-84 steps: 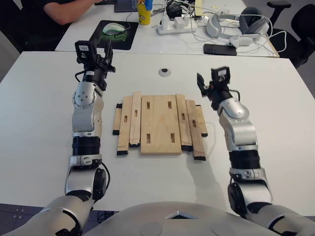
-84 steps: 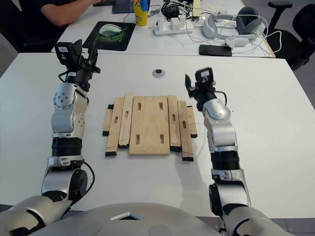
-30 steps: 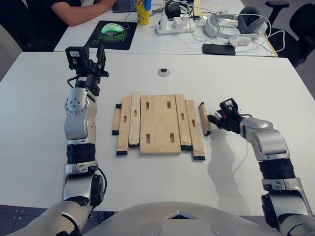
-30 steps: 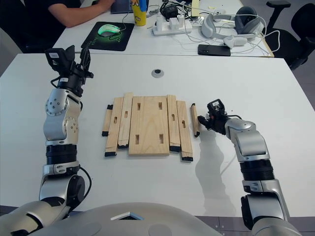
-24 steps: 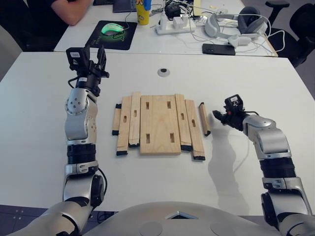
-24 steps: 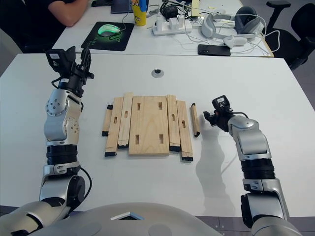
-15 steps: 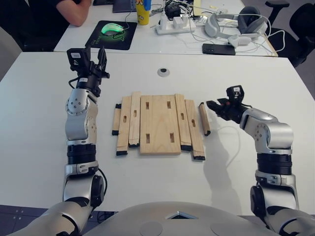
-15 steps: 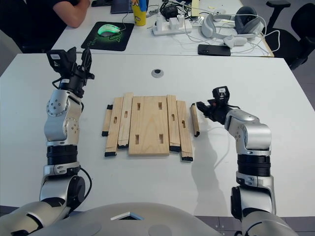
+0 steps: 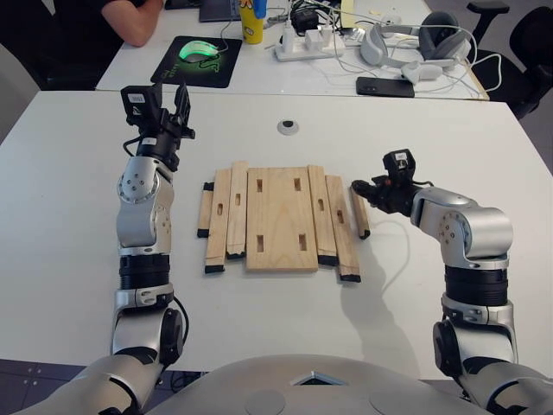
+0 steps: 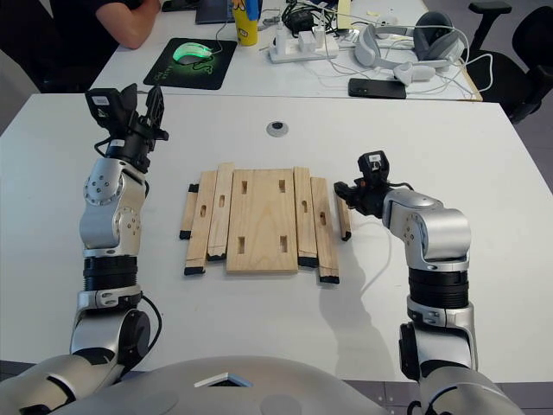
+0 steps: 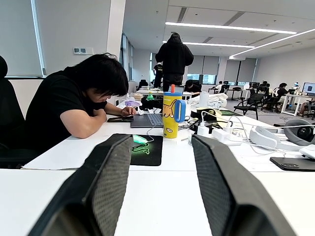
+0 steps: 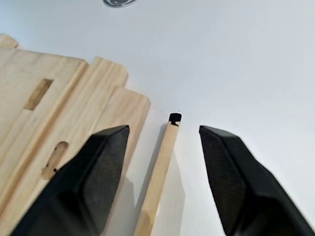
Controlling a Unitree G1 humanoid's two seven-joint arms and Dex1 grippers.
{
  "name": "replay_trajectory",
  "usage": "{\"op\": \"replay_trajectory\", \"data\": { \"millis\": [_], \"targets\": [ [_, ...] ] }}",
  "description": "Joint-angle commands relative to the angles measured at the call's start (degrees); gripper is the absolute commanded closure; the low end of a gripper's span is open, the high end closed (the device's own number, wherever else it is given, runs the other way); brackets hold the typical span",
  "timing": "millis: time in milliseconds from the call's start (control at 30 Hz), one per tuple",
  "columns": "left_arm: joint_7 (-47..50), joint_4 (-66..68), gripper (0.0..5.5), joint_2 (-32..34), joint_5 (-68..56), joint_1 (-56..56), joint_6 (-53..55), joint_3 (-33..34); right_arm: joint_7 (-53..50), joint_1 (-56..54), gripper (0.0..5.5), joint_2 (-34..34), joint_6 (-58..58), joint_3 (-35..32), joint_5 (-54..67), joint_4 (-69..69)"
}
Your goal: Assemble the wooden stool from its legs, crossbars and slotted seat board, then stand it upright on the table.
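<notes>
- On the white table point(image 9: 78, 216), the parts of the wooden stool are seen lying loose and unjoined, side by side in one row near the middle.
- The slotted seat board point(image 9: 282, 219) is placed flat at the centre of the row, its four slots facing up and none of them filled.
- Three slats point(image 9: 219, 220) are laid close along its left edge and two longer slotted pieces point(image 9: 320, 214) along its right. Which are legs and which are crossbars cannot be told for each.
- A narrow, dark-tipped crossbar point(image 12: 162, 157) is set on its edge at the right end of the row, just beside the outermost flat piece.
- The right gripper point(image 9: 367, 192) is held low at the far end of that crossbar. Its jaws are released and spread to either side of the tip, with nothing clamped. Whether a finger touches the wood cannot be made out.
- The left gripper point(image 11: 161, 138) is held raised over the far left part of the table, well apart from the parts. Its jaws are spread and nothing is between them.
- The task is judged to be barely begun: no joint has been made and nothing stands upright.
- Taking hold of a first piece is judged to be the step in hand.
- Everything else is left to be done: crossbars are to be fitted into legs, legs are to be seated in the board's slots, and the finished stool is to be stood on the table.
</notes>
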Motion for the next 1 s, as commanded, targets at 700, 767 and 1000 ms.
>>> {"op": "replay_trajectory", "data": {
  "millis": [700,767,1000],
  "targets": [
    [1.18,-1.72,3.27,0.62,0.67,1.30,0.24,0.35,0.87,3.33,4.22,-2.86,6.44,5.32,-0.42,-0.95],
    [1.91,-1.60,3.27,0.78,0.82,1.25,0.42,0.78,1.36,3.30,4.46,-2.91,6.15,5.49,-0.15,-0.88],
    [-2.06,-1.73,2.88,-0.14,-5.51,0.97,0.24,2.66,-2.91,0.74,5.08,-3.74,-11.87,1.76,-6.00,1.83]
  ]
}}
